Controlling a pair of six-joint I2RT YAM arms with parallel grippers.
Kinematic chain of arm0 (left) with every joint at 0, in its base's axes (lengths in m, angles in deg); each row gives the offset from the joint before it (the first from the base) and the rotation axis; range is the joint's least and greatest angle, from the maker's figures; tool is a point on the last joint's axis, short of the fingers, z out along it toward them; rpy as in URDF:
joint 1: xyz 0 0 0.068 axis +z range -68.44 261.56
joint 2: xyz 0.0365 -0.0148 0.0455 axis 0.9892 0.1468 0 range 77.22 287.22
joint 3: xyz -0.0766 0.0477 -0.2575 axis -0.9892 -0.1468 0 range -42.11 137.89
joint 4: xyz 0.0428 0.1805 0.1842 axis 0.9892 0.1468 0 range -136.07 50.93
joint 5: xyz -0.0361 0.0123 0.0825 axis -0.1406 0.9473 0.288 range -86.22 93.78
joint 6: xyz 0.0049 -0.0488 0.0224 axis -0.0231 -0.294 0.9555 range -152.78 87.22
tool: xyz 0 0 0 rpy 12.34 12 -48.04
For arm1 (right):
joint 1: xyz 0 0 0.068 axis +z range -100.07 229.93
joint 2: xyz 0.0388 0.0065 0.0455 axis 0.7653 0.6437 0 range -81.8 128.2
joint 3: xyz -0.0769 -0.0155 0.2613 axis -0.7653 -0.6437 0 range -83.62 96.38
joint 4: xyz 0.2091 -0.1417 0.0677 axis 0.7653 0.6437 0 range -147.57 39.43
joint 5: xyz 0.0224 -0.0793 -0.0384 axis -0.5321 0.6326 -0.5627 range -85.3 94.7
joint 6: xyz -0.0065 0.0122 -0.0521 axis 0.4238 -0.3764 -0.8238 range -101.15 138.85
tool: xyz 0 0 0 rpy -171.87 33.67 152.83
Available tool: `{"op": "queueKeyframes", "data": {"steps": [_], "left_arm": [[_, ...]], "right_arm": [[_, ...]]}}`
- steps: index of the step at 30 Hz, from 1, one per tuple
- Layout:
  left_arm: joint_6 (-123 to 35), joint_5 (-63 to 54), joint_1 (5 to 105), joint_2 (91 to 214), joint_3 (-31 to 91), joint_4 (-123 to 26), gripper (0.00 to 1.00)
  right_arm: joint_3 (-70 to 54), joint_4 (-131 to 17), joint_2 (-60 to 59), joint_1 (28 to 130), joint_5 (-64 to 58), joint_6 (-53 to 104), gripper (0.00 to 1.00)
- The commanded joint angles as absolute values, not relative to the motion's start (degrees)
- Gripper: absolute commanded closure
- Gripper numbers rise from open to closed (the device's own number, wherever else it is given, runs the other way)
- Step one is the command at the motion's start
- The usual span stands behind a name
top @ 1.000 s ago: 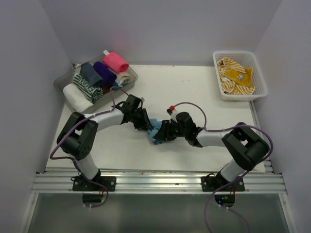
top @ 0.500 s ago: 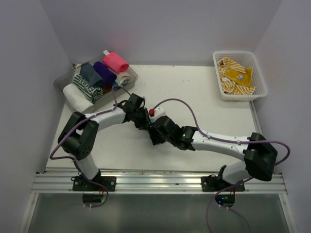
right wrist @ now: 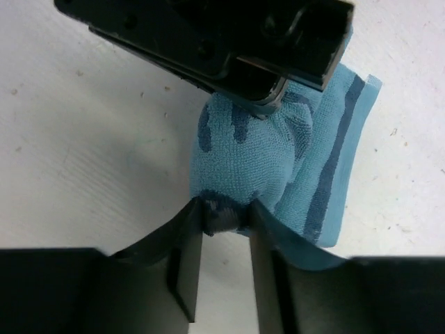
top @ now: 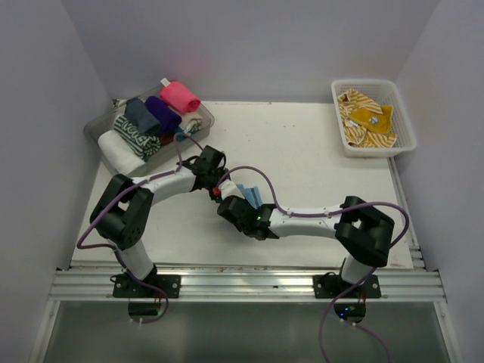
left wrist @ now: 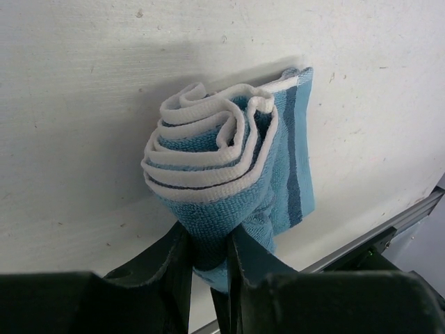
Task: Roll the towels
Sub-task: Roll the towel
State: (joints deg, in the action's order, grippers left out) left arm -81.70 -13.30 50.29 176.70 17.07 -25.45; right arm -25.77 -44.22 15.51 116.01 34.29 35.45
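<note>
A light blue towel [left wrist: 215, 160] with dark stripes is wound into a loose roll on the white table, just left of centre [top: 249, 193]. My left gripper [left wrist: 208, 257] is shut on the roll's near end, and the spiral of white-edged layers faces its camera. In the top view this gripper [top: 217, 184] sits at the roll's left. My right gripper [right wrist: 224, 223] pinches the opposite end of the same towel [right wrist: 243, 153] from the near side [top: 229, 206]. The left gripper's fingers [right wrist: 243, 49] show across from it, the two tips very close together.
A clear tray [top: 102, 125] at the back left holds several rolled towels, a hot pink one [top: 180, 96] and a purple one [top: 162, 113] among them. A white lattice basket [top: 374, 85] at the back right holds mustard-yellow striped towels [top: 367, 117]. The metal rail [top: 249, 283] runs along the near edge.
The right gripper has turned almost in place at the towel, opened and closed again on it. The left gripper kept its hold.
</note>
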Motion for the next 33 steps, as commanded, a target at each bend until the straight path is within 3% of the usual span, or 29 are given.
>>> {"op": "queueKeyframes", "data": {"steps": [1, 2, 5, 10, 14, 15, 22, 33], "left_arm": [[-82.3, -12.3, 50.0, 174.3, 17.7, -23.3, 0.78], [-82.3, -12.4, 50.0, 174.1, 17.7, -23.1, 0.77], [-82.5, -12.1, 50.1, 172.8, 17.6, -22.4, 0.67], [-82.2, -12.2, 52.3, 168.1, 16.7, -21.8, 0.35], [-80.9, -12.0, 55.3, 164.0, 17.0, -19.4, 0.28], [-80.4, -11.4, 56.3, 162.4, 17.0, -18.8, 0.23], [-79.3, -12.7, 57.1, 161.4, 15.8, -19.3, 0.2], [-76.9, -15.8, 52.7, 169.6, 16.6, -24.3, 0.16]], "right_arm": [[-25.1, -48.3, 16.7, 115.9, 37.4, 36.5, 0.69], [-25.8, -49.2, 16.6, 115.8, 37.4, 36.9, 0.82], [-28.1, -51.6, 15.6, 115.2, 35.0, 37.8, 0.98], [-32.5, -57.2, 10.9, 111.3, 25.0, 38.5, 1.0], [-36.4, -64.2, 7.4, 107.2, 15.2, 40.6, 1.0], [-37.0, -65.0, 6.7, 106.5, 11.8, 42.1, 1.0], [-43.7, -72.1, 3.3, 99.7, -1.9, 50.8, 1.0], [-56.9, -97.7, 5.0, 87.4, -23.2, 70.0, 1.0]]}}
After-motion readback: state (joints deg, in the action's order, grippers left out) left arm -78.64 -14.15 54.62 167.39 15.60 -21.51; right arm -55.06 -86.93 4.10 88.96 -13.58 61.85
